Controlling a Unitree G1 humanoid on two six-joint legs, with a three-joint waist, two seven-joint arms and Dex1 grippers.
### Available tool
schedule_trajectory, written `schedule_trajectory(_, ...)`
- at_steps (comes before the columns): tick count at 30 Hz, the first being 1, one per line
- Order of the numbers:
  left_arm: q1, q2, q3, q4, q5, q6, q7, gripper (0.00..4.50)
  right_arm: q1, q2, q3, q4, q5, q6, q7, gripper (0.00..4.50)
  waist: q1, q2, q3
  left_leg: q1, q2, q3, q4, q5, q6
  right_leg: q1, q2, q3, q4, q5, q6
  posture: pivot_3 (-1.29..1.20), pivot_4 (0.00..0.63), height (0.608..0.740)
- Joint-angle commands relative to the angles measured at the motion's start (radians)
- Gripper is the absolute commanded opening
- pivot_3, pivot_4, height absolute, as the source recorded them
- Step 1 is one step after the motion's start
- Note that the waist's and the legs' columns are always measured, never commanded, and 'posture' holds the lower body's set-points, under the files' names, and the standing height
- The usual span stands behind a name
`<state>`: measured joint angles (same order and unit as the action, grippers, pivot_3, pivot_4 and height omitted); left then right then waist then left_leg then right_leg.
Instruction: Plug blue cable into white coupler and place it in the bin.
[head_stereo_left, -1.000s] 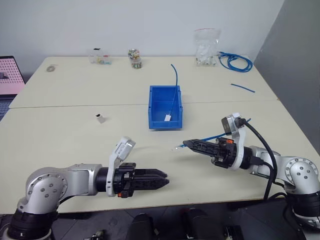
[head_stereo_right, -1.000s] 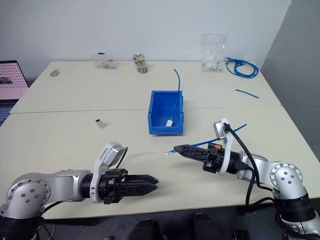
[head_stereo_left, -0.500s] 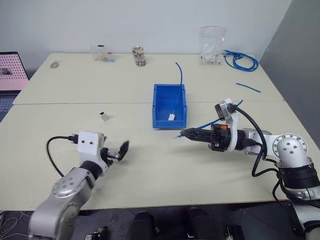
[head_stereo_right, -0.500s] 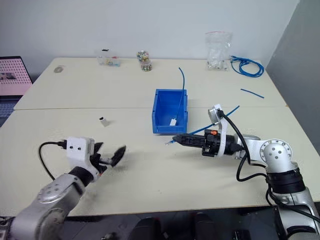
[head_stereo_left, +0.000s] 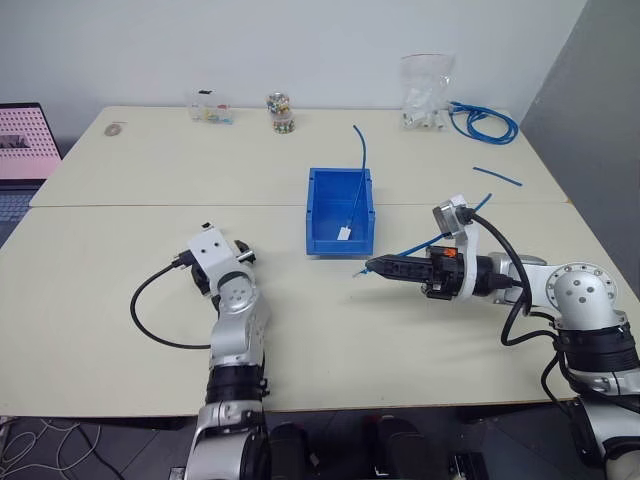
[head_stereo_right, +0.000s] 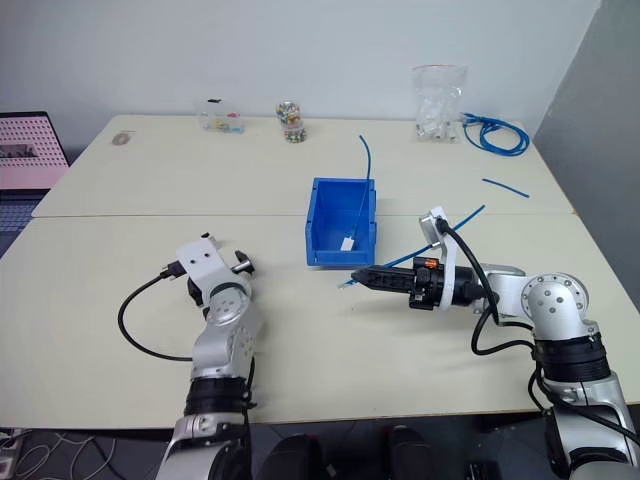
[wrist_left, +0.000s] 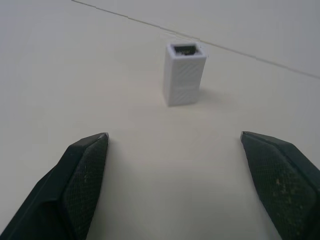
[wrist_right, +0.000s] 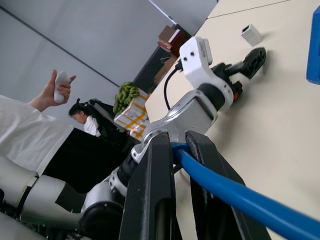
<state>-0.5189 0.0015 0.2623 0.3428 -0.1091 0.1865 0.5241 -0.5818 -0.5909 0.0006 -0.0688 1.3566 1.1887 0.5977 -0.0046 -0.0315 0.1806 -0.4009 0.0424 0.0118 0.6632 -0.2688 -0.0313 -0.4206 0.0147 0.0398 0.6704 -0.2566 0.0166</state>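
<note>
Starting at our left, the left end effector (wrist_left: 175, 170) stands with its two black fingers spread wide and nothing between them, lined up on the tiny white plastic coupler (wrist_left: 183, 73). That block stands upright on the pale desk (head_stereo_left: 120, 290), dark socket facing up, just ahead of the fingers and not touching them; we judge the wide gap is meant to straddle it for a pickup. Further right, the small rectangular bright blue plastic bin (head_stereo_left: 338, 212) sits mid-desk, already holding another thin blue cable with a white piece on its end. At our right, the right end effector (head_stereo_left: 372, 267) is clamped on the thin bright blue cable (head_stereo_left: 445, 237), its plug end pointing left past the fingertips, held ready for insertion.
</note>
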Motion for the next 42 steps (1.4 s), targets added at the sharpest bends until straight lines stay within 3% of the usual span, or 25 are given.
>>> schedule_trajectory(1, -0.075, 0.022, 0.038, 0.156, -0.001, -0.107, 0.0, 4.43, 0.007, -0.008, -0.051, -0.059, 0.0, 0.007, -0.005, 0.12, 0.001, 0.0, 0.0, 0.0, 0.0, 0.0, 0.0, 0.0, 0.0, 0.0, 0.0, 0.0, 0.0, 0.0, 0.0, 0.0, 0.15, 0.74)
schedule_trajectory(8, -0.179, 0.09, 0.065, 0.382, 0.004, -0.217, -0.026, 4.43, 0.051, -0.018, -0.076, -0.103, -0.014, 0.01, -0.022, 0.12, 0.001, 0.0, 0.0, 0.001, -0.001, 0.001, 0.0, 0.0, 0.0, 0.0, -0.001, 0.0, 0.001, 0.0, 0.001, 0.0, 0.15, 0.74)
schedule_trajectory(12, -0.194, 0.12, 0.055, 0.436, 0.019, -0.239, -0.031, 3.81, 0.075, -0.013, -0.092, -0.12, -0.014, 0.011, -0.035, 0.12, -0.003, 0.0, 0.0, 0.002, 0.0, 0.002, 0.0, 0.0, 0.0, 0.0, 0.0, 0.0, 0.003, 0.0, 0.001, 0.0, 0.15, 0.74)
schedule_trajectory(25, -0.216, 0.167, 0.055, 0.485, 0.027, -0.268, -0.041, 0.86, 0.074, 0.018, -0.11, -0.096, -0.033, 0.009, -0.051, 0.12, -0.007, 0.0, 0.0, 0.003, 0.0, 0.002, 0.0, 0.001, 0.0, 0.0, 0.0, 0.0, 0.004, 0.0, 0.001, 0.0, 0.15, 0.74)
schedule_trajectory(31, -0.148, 0.193, 0.059, 0.327, 0.008, -0.198, -0.078, 0.76, 0.076, 0.029, -0.112, -0.097, -0.045, 0.007, -0.053, 0.12, -0.021, 0.0, 0.0, 0.002, 0.001, 0.002, 0.0, 0.001, -0.001, 0.0, 0.0, 0.0, 0.003, 0.0, 0.001, 0.0, 0.15, 0.74)
schedule_trajectory(35, 0.044, 0.242, -0.019, -0.057, -0.078, -0.073, -0.367, 0.76, 0.083, 0.029, -0.113, -0.117, -0.054, 0.004, -0.048, 0.12, -0.027, 0.0, 0.0, 0.001, 0.003, 0.002, 0.0, 0.001, -0.001, -0.001, -0.001, 0.001, 0.003, 0.001, 0.0, 0.0, 0.15, 0.74)
schedule_trajectory(39, 0.366, 0.434, -0.03, -0.455, -0.381, 0.139, -0.856, 0.76, 0.11, 0.007, -0.093, -0.15, -0.111, -0.014, -0.003, 0.12, -0.033, 0.0, 0.0, 0.001, 0.005, 0.001, -0.001, 0.001, -0.003, -0.003, -0.002, 0.002, 0.005, 0.003, -0.005, 0.0, 0.15, 0.74)
schedule_trajectory(42, 0.521, 0.624, -0.093, -0.589, -0.442, 0.196, -1.156, 0.76, 0.112, -0.003, -0.079, -0.162, -0.142, -0.023, 0.03, 0.12, -0.035, 0.001, 0.0, 0.002, 0.005, 0.0, -0.002, 0.0, -0.004, -0.004, -0.002, 0.002, 0.007, 0.0, -0.008, 0.0, 0.15, 0.74)
